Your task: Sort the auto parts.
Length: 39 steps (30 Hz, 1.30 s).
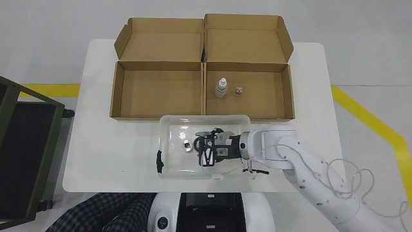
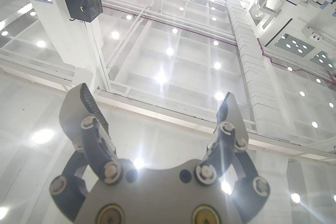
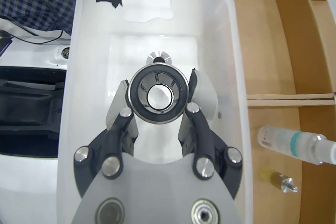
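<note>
Clamping a bearing ring (image 3: 135, 93) in my right fingers (image 3: 202, 88) above the clear bin (image 3: 237, 51), a small metal part (image 3: 158, 57) on the bin's floor. A bottle (image 3: 286, 142) sits in the cardboard box (image 3: 262, 25) beside the bin. My left fingers (image 2: 90, 107) are spread wide.

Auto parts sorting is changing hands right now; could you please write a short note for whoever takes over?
Right gripper: shut on a ring bearing, above the clear bin. Left gripper: open, holding nothing, pointing at the ceiling.
A small metal fitting lies in the bin beyond the bearing. A white bottle and a small metal part lie in one cardboard box.
Done: those two appear boxed. Left: box the bearing, then the fitting.
</note>
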### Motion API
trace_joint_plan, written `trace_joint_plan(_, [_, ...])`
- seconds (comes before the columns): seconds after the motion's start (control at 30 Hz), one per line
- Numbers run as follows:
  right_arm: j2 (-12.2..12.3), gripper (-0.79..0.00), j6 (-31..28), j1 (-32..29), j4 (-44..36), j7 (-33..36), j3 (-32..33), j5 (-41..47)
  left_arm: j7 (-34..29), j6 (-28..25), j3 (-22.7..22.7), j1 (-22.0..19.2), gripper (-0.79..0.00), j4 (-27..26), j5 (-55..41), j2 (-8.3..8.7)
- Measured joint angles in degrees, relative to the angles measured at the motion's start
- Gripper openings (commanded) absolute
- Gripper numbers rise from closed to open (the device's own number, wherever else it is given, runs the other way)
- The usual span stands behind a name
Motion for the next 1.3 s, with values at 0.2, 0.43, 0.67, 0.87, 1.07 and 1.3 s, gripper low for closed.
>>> trace_joint_plan(0.2, [-0.09, -0.785, 1.42, -0.26, -2.62, -3.55, 0.6, -0.22, 0.0, 0.0, 0.0, 0.0, 0.0, 0.0, 0.0, 0.0])
trace_joint_plan(0.43, [-0.68, -0.785, 2.7, 0.34, -3.94, -11.22, 0.39, 0.64, 0.0, 0.0, 0.0, 0.0, 0.0, 0.0, 0.0, 0.0])
trace_joint_plan(0.67, [-1.1, -0.785, 4.58, 0.89, -4.52, -20.08, 2.79, 4.38, 0.0, 0.0, 0.0, 0.0, 0.0, 0.0, 0.0, 0.0])
trace_joint_plan(0.87, [-1.15, -0.785, 5.5, 0.25, -5.94, -26.65, 5.18, 4.65, 0.0, 0.0, 0.0, 0.0, 0.0, 0.0, 0.0, 0.0])
trace_joint_plan(1.07, [-1.01, -0.785, 6.68, -0.81, -8.08, -31.71, 8.49, 3.96, 0.0, 0.0, 0.0, 0.0, 0.0, 0.0, 0.0, 0.0])
trace_joint_plan(1.3, [-0.79, -0.785, 7.7, -2.67, -10.31, -35.86, 11.89, 3.07, 0.0, 0.0, 0.0, 0.0, 0.0, 0.0, 0.0, 0.0])
